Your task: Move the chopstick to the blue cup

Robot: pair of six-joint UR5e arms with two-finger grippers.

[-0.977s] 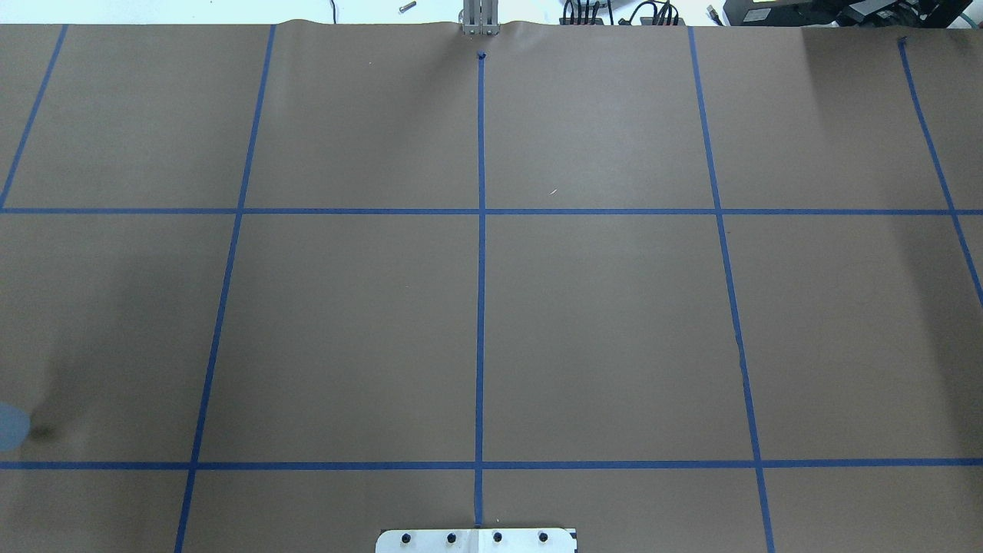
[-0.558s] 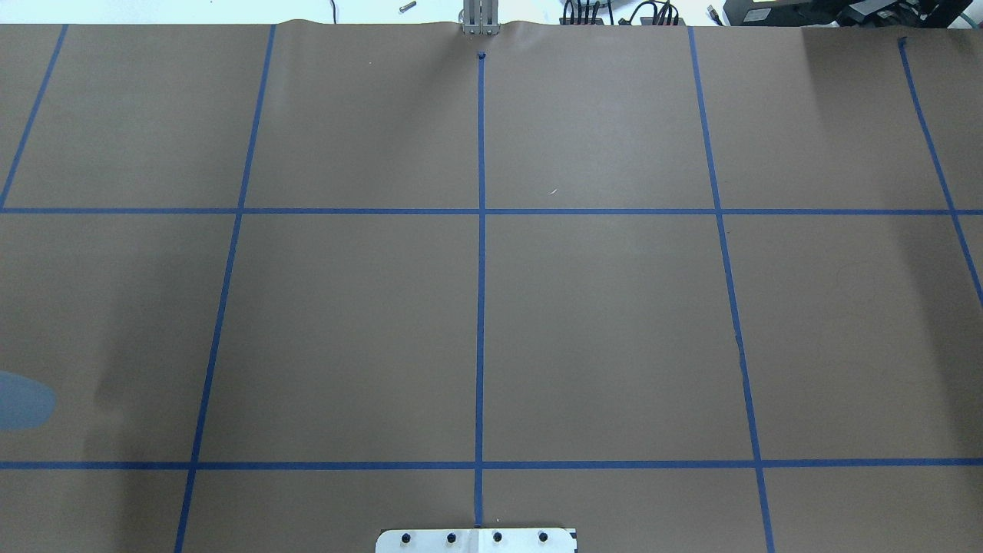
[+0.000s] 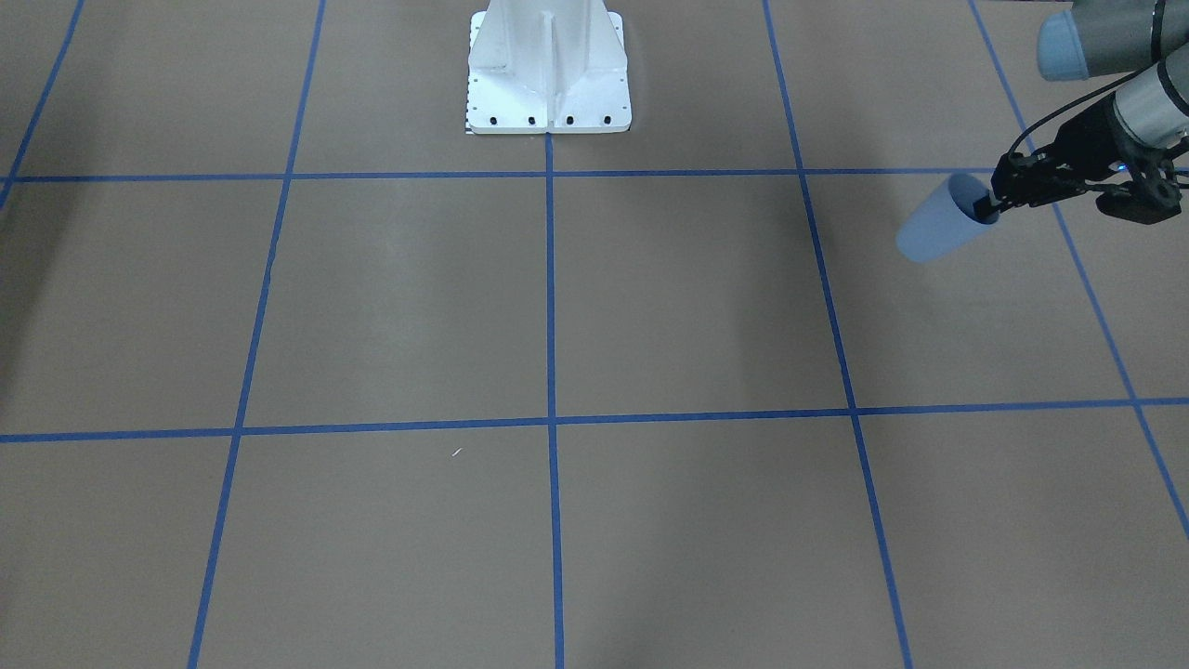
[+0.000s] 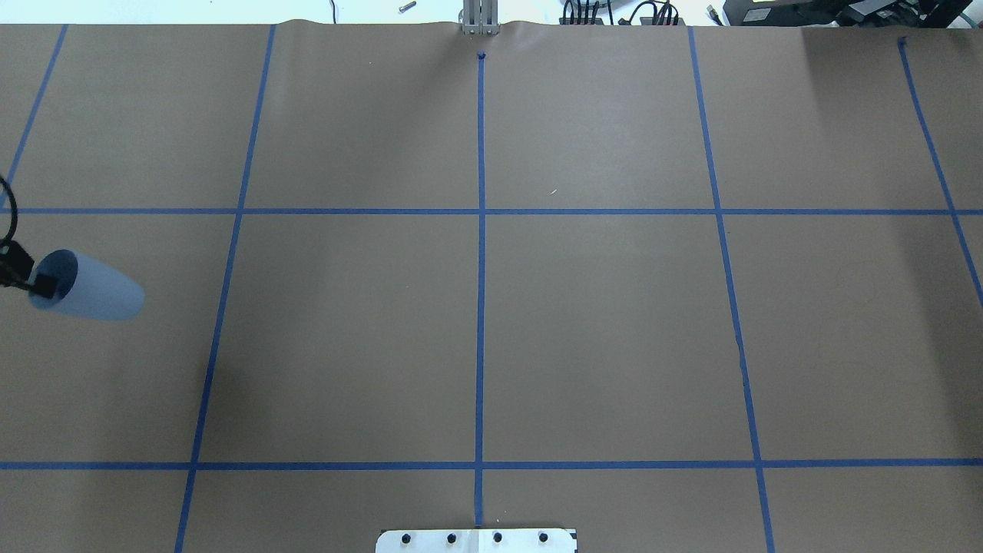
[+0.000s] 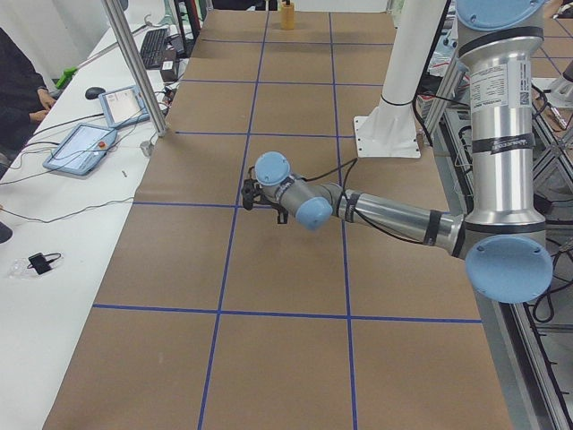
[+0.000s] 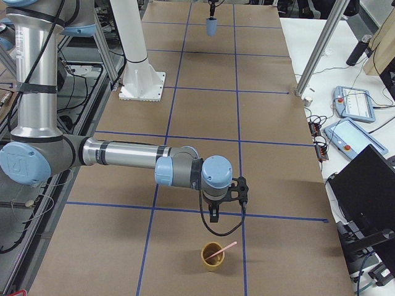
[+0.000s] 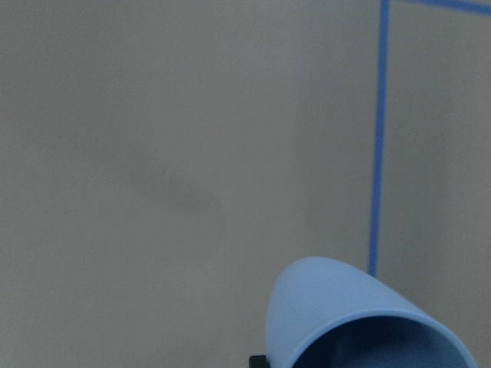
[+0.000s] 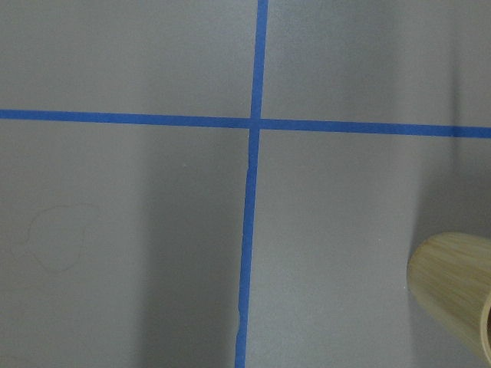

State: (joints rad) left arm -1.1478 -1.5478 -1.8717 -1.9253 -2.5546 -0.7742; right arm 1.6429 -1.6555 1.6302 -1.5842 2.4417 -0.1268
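brown table paper (image 4: 599,330): brings blue cup (image 4: 92,290) in from the left edge, fully into overhead view.
pinches rim in left gripper (image 3: 989,206); leaves chopstick (image 6: 223,248) waiting in wooden cup (image 6: 213,260); cannot tell right gripper (image 6: 227,209) opening.

Silver arms (image 5: 503,134), blue joint caps (image 5: 508,270); black cables (image 6: 216,233); white base (image 3: 548,102), seemingly bolted

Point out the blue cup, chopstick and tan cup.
pale blue tapered plastic cup (image 4: 100,293), overhead view, side wall.
thin pinkish-salmon chopstick (image 6: 229,245), exterior right view, exposed shaft.
tan bamboo-look cup (image 6: 213,266), exterior right view, front wall.
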